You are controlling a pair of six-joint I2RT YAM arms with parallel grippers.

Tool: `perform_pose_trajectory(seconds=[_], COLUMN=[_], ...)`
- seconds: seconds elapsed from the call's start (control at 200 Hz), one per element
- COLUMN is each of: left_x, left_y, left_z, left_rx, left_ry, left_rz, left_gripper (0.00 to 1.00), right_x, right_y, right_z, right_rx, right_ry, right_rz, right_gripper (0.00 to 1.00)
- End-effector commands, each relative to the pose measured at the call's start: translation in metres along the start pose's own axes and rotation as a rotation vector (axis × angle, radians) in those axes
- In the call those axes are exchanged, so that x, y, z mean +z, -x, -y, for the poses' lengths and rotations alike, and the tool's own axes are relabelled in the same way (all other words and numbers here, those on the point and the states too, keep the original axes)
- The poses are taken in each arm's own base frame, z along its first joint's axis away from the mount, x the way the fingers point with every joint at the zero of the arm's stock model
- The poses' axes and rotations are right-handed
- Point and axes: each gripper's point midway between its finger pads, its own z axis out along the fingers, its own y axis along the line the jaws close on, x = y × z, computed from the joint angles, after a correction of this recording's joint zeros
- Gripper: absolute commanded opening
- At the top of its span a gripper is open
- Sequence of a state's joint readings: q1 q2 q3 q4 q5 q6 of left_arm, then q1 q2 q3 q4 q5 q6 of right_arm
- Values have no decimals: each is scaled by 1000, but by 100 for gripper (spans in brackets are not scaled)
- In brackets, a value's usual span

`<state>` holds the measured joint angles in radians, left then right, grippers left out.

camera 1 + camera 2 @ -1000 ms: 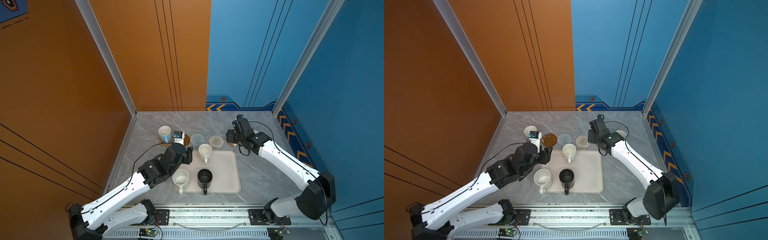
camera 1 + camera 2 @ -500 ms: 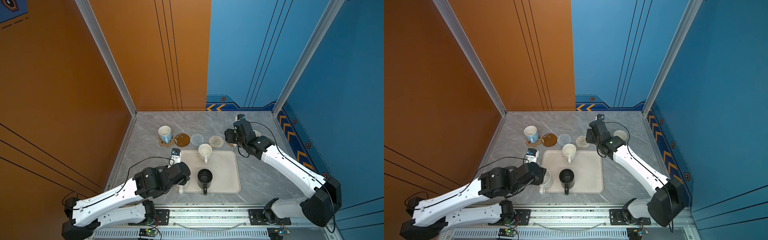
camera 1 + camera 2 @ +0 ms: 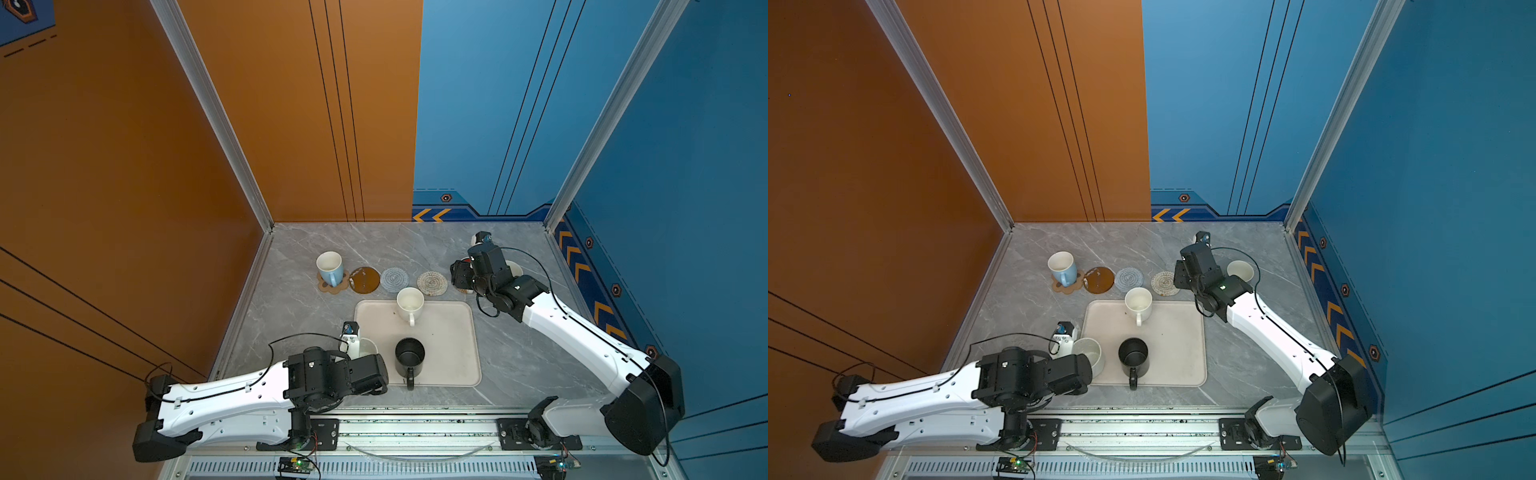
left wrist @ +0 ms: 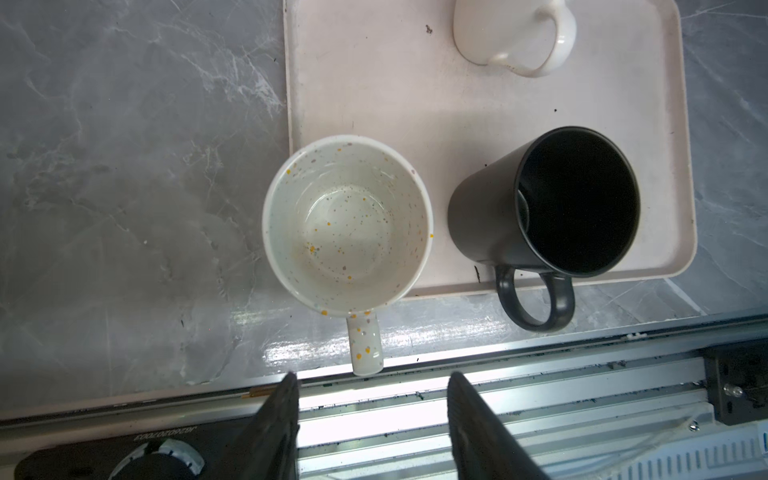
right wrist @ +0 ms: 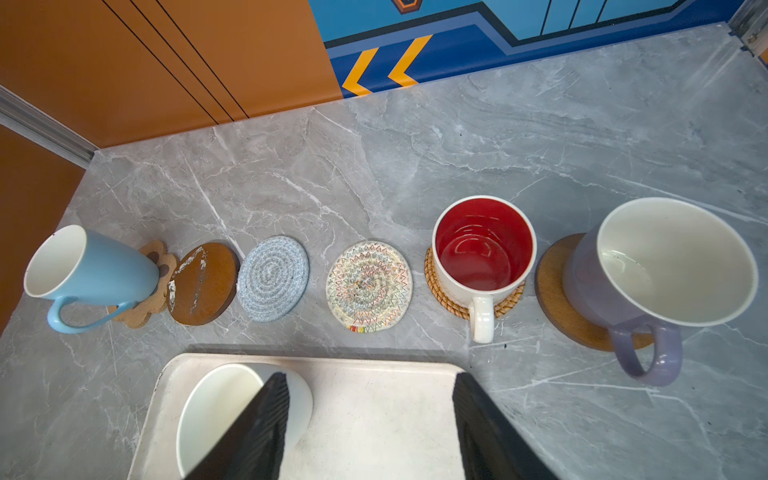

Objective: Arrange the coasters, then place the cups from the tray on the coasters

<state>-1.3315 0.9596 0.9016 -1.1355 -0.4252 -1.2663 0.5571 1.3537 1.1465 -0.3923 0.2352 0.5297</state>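
Note:
My left gripper (image 4: 372,378) is open, low by the table's near edge, with the handle of the speckled white cup (image 4: 347,224) just ahead of its fingertips. That cup stands at the near left corner of the tray (image 4: 374,83), beside the black cup (image 4: 577,203). A cream-white cup (image 3: 410,303) stands at the tray's far edge. My right gripper (image 5: 370,376) hangs open and empty above that edge. On the row of coasters, the light blue cup (image 5: 91,266) is on the paw one, the red-inside cup (image 5: 482,249) on rattan, and the lavender cup (image 5: 665,266) on a wooden disc.
Three coasters lie bare between the cups in the row: a brown disc (image 5: 203,282), a grey-blue round (image 5: 272,278) and a woven white round (image 5: 369,286). The orange wall and the blue wall close in the far side. A metal rail (image 4: 540,386) runs along the near edge.
My left arm has drawn back from the coaster row to the near edge, behind the speckled cup. The right gripper has barely moved.

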Motion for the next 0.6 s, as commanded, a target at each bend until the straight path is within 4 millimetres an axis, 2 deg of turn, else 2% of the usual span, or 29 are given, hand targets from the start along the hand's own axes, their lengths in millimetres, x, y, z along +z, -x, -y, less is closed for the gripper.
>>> perform_pose_trajectory(seconds=[0.0, 0.235, 0.591], left_x=[7, 14, 32], left_y=[-9, -13, -17], left_z=[-11, -20, -8], left_rx=[-39, -95, -121], left_ry=[57, 73, 16], left_rz=[-12, 0, -8], left_gripper=[58, 57, 56], right_x=[-2, -1, 2], right_y=[2, 1, -2], right_z=[-2, 0, -1], right_rx=[28, 29, 30], right_ry=[26, 24, 28], right_rz=[13, 7, -3], right_gripper=[61, 62, 62])
